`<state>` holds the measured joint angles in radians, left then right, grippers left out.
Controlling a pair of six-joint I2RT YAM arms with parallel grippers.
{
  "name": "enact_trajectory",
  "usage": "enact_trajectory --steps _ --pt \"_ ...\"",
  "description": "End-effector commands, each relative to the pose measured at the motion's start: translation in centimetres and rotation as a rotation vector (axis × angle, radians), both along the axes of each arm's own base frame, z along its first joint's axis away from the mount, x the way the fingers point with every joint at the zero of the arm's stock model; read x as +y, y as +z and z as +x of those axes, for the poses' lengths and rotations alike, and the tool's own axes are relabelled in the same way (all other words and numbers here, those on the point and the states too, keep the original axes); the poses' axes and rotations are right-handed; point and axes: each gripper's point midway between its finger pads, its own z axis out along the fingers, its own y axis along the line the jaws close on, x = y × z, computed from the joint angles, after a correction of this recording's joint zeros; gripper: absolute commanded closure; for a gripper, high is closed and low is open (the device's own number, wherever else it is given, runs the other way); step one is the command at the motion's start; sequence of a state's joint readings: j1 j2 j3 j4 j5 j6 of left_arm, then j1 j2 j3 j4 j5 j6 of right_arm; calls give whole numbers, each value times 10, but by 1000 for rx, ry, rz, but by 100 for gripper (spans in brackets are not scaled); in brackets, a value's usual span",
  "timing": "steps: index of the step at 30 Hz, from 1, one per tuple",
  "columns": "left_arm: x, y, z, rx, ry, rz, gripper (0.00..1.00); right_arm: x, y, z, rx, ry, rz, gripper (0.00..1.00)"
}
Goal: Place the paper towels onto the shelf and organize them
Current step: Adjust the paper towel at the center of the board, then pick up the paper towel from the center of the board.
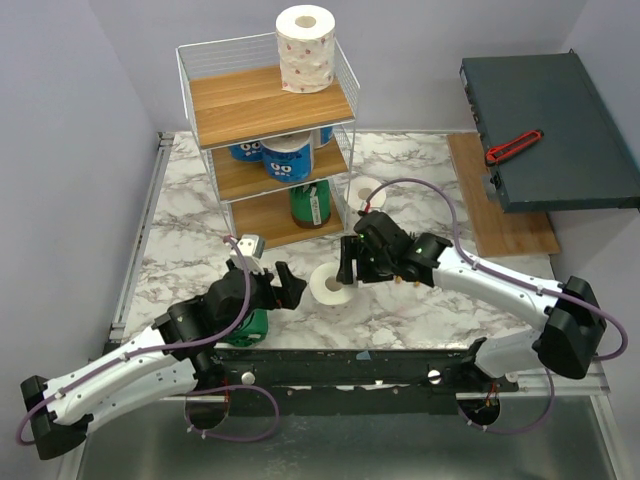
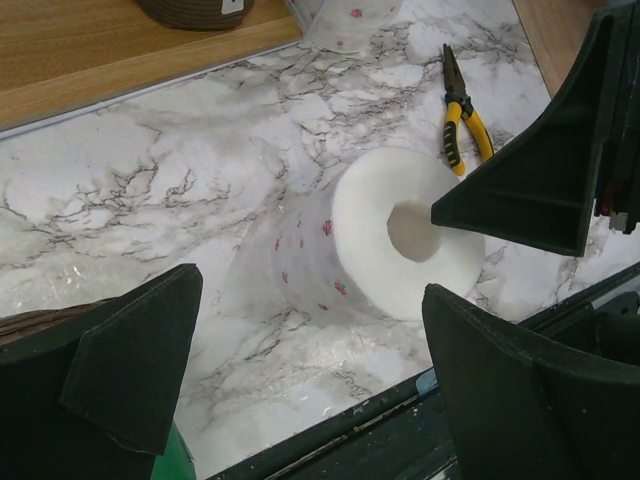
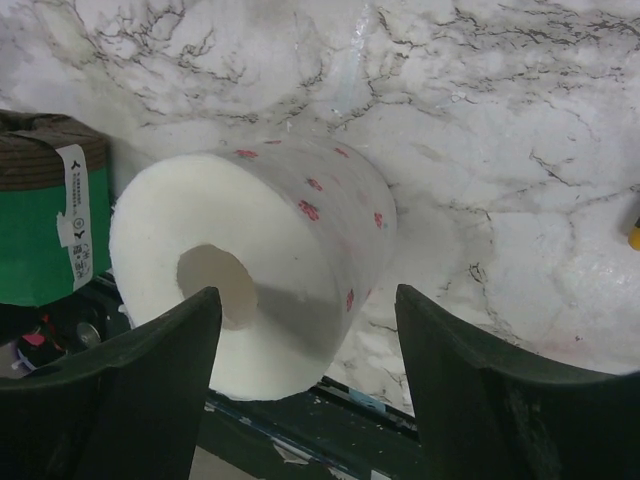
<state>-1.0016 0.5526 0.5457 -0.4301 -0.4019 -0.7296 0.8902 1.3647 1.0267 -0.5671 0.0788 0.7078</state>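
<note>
Green roll [image 3: 35, 235]: laid on the counter [image 1: 190, 200] under the left arm; the print on its white label [image 3: 76, 215] cannot be read.
Left gripper [image 1: 291, 284]: jaws held wide open, nothing gripped.
Speckled roll [image 1: 331, 285]: standing upright on the counter, before the shelf [image 1: 215, 60], between both grippers.
Right gripper [image 1: 346, 264]: jaws spread around that roll; contact cannot be told.

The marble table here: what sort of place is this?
Likely a robot test bench: two arms bolted to the table edge, plain walls around, a small wire shelf stocked with paper towels.

The marble table [image 1: 430, 165] bears the shelf [image 1: 240, 100], 2 upright speckled rolls, 1 green roll [image 3: 35, 240] and yellow-handled pliers [image 2: 462, 115].
</note>
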Motion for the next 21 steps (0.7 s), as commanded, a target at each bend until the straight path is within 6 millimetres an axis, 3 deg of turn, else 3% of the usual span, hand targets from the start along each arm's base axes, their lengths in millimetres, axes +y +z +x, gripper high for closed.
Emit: enact_trajectory --steps 1,16,21 --pt "-6 10 -2 -4 -37 -10 3 6 0 -6 17 55 -26 28" --pt "-8 3 -4 14 -41 -6 3 12 -12 -10 10 86 -126 41" --pt "-9 0 -4 22 -41 -10 3 12 -11 -10 8 87 -138 51"
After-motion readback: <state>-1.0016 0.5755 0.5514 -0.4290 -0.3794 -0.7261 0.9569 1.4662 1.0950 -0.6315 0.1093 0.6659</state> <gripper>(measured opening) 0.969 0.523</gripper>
